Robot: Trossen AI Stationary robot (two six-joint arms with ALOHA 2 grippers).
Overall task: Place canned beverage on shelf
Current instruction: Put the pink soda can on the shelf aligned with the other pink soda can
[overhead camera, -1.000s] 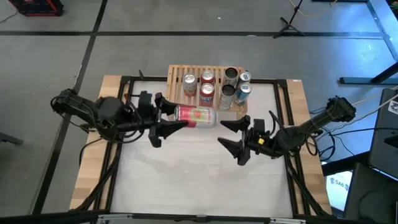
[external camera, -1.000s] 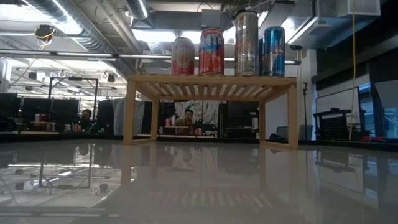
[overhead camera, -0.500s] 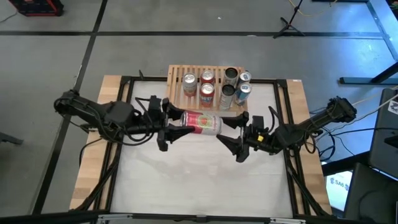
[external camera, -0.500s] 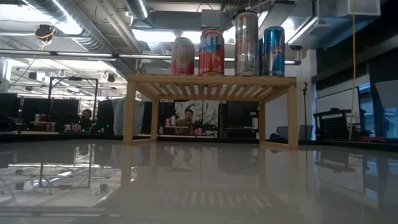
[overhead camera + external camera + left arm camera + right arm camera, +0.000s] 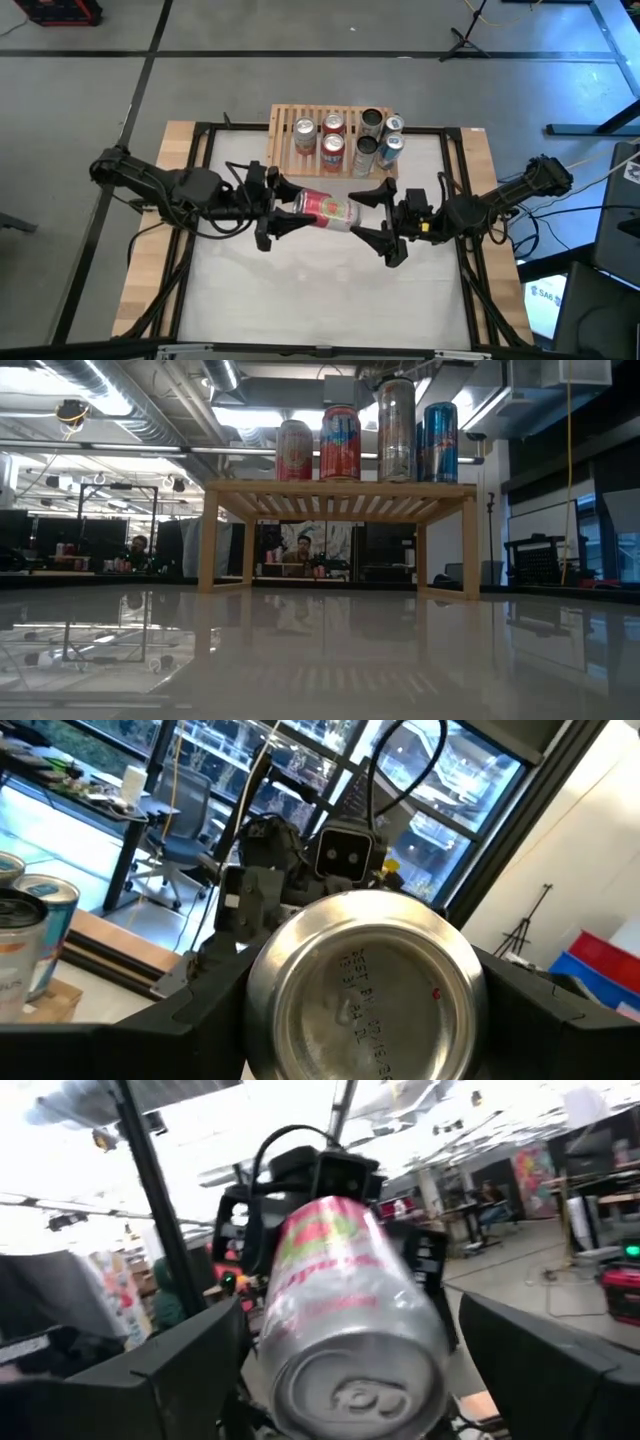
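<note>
A red-and-pink can [image 5: 326,207] hangs on its side above the middle of the table, with my left gripper [image 5: 293,206] shut on it. Its tab end [image 5: 352,1390] points at my right gripper [image 5: 360,215]. That gripper is open, and its fingers stand on either side of the tab end with gaps showing. The light-wood shelf [image 5: 285,135] stands on short legs at the table's far edge, with several cans upright on its slatted top [image 5: 340,488]. The low view shows neither gripper and not the held can. My left gripper pinches the can's side wall near its bottom end [image 5: 262,990] between its two fingers [image 5: 200,1010]. The fingers come level from the table's left and lie along the can. The can is roughly level and clear of the table, bottom end toward the wrist.
The cans fill the middle and right of the shelf top, leaving bare slats at its left end [image 5: 282,128]. A dark frame [image 5: 200,160] runs around the white table top. Beyond the table, people sit at desks [image 5: 300,555].
My left gripper has carried the can toward the table's right and near edges, away from the shelf and up to my right gripper. The can's tab end now lies between the right gripper's open fingers. My right gripper has turned a little at the wrist.
</note>
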